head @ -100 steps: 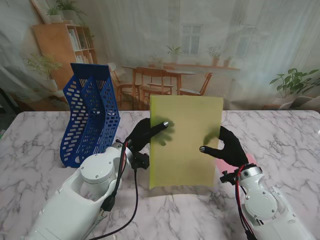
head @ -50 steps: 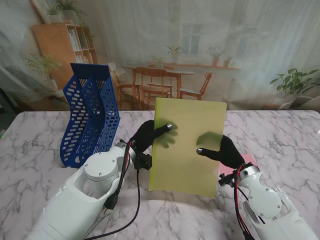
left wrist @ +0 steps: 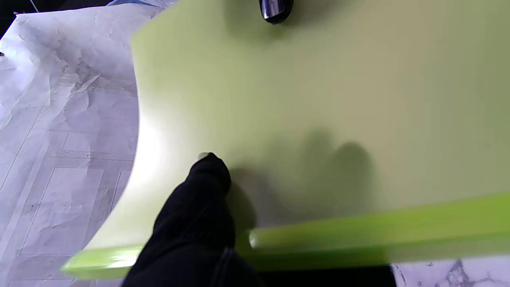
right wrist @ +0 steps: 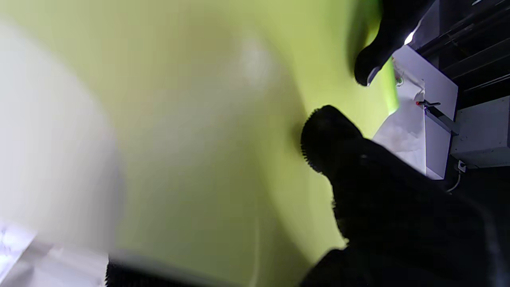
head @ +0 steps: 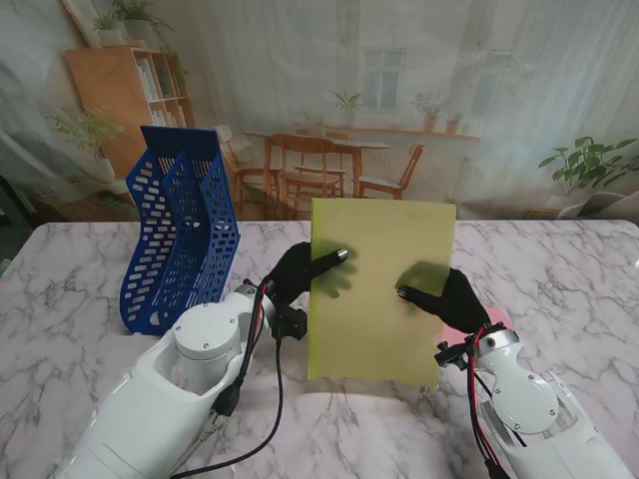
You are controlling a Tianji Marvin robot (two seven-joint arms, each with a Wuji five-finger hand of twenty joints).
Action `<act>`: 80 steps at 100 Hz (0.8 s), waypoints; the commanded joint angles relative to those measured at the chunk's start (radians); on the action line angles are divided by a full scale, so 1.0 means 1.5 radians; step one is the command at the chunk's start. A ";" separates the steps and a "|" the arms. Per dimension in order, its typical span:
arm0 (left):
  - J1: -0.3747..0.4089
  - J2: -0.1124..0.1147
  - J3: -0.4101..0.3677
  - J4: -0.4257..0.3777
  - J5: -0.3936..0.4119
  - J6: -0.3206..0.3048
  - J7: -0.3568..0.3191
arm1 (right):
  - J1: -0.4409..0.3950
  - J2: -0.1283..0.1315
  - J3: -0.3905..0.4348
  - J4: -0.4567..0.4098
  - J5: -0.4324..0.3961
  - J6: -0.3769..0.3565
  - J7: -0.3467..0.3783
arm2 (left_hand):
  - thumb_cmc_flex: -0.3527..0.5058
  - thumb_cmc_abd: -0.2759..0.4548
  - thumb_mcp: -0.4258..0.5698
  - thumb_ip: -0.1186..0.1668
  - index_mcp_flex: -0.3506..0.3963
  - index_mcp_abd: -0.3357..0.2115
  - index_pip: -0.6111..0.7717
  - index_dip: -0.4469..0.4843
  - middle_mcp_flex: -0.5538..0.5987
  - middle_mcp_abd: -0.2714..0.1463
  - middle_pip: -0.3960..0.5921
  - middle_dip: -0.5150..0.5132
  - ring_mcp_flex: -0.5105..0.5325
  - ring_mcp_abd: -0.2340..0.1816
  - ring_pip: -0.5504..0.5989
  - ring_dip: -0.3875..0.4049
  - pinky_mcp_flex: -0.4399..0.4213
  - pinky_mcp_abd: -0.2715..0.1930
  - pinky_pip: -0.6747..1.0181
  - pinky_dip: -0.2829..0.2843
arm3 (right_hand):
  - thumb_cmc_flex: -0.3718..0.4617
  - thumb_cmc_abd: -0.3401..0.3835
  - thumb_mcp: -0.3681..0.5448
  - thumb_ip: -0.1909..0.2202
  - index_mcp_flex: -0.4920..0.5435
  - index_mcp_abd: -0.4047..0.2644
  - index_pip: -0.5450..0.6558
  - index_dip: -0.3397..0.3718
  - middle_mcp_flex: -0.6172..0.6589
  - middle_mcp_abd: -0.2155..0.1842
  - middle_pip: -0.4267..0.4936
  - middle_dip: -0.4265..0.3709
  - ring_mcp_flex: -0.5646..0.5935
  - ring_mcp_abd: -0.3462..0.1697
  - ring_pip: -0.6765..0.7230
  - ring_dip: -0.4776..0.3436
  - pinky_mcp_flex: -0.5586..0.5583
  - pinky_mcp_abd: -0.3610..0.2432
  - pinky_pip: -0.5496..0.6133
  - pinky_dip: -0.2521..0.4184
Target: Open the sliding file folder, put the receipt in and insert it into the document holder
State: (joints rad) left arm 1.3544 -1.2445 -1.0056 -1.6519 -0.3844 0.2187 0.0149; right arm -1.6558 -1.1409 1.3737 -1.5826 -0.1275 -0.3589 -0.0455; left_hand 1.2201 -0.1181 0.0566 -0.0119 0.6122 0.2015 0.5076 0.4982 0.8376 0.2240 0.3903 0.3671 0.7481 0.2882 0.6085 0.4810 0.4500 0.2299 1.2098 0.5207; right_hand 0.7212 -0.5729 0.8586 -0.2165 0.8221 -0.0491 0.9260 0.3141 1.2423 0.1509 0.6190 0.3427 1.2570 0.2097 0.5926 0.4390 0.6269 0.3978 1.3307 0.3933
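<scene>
The yellow-green file folder (head: 379,289) stands upright in the air over the middle of the table, held between both hands. My left hand (head: 298,274) grips its left edge, the thumb laid on the near face. My right hand (head: 447,299) grips its right edge, thumb also on the near face. The folder (left wrist: 318,99) fills the left wrist view, with its thicker spine bar running across, and the folder (right wrist: 179,119) fills the right wrist view, blurred. The blue perforated document holder (head: 182,228) stands on the table to the left. A pink sheet (head: 496,319) peeks out beside my right hand. No receipt can be made out.
The marble table (head: 80,299) stretches to both sides. A printed backdrop of a room hangs behind it. The document holder's open slots sit to the left of the folder.
The folder has shifted slightly to the right and straightened after tilting. My right hand sank slightly and moved inward along the folder's right edge. The left arm crept forward.
</scene>
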 commanded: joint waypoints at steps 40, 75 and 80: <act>0.002 0.011 -0.035 0.008 0.056 -0.022 -0.027 | -0.014 -0.016 0.020 -0.001 0.005 -0.069 -0.035 | -0.050 -0.008 -0.009 0.041 -0.080 0.008 -0.157 -0.040 -0.114 0.000 -0.049 -0.030 -0.065 0.022 -0.058 -0.006 -0.046 -0.031 -0.076 -0.018 | 0.052 0.014 0.056 -0.007 0.018 -0.090 0.073 0.086 0.006 -0.018 0.060 0.056 0.025 -0.019 0.080 0.048 0.033 -0.053 0.037 0.001; 0.008 0.019 -0.053 0.003 0.077 -0.034 -0.037 | -0.021 -0.017 0.035 0.002 0.009 -0.092 -0.039 | 0.017 -0.025 0.018 0.036 -0.033 -0.021 -0.109 0.008 -0.093 -0.016 -0.051 -0.043 -0.052 0.012 -0.066 -0.011 -0.042 -0.029 -0.086 -0.019 | 0.053 0.015 0.056 -0.007 0.018 -0.090 0.074 0.087 0.005 -0.017 0.059 0.057 0.025 -0.018 0.076 0.051 0.032 -0.053 0.036 -0.001; 0.008 0.019 -0.053 0.003 0.077 -0.036 -0.038 | -0.021 -0.016 0.036 0.001 0.011 -0.092 -0.037 | 0.027 -0.029 0.017 0.031 -0.016 -0.027 -0.093 0.020 -0.081 -0.022 -0.049 -0.043 -0.046 0.009 -0.066 -0.012 -0.037 -0.030 -0.086 -0.019 | 0.053 0.015 0.056 -0.007 0.018 -0.090 0.074 0.087 0.005 -0.017 0.059 0.057 0.025 -0.018 0.075 0.051 0.032 -0.053 0.035 -0.001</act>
State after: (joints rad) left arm 1.3634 -1.2181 -1.0867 -1.6472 -0.2691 0.1679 -0.0270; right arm -1.6818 -1.1656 1.4262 -1.5804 -0.1167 -0.4968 -0.1037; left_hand 1.2093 -0.1539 0.0622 0.0120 0.5479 0.2069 0.3355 0.5050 0.6914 0.2298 0.3235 0.3126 0.6550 0.2977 0.5204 0.4771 0.3788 0.2283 1.0862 0.4949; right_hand 0.7212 -0.5749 0.8776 -0.2307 0.8310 -0.0494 0.9533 0.4015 1.2423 0.1508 0.6787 0.4225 1.2689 0.1990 0.6688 0.5030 0.6679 0.3722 1.3546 0.3934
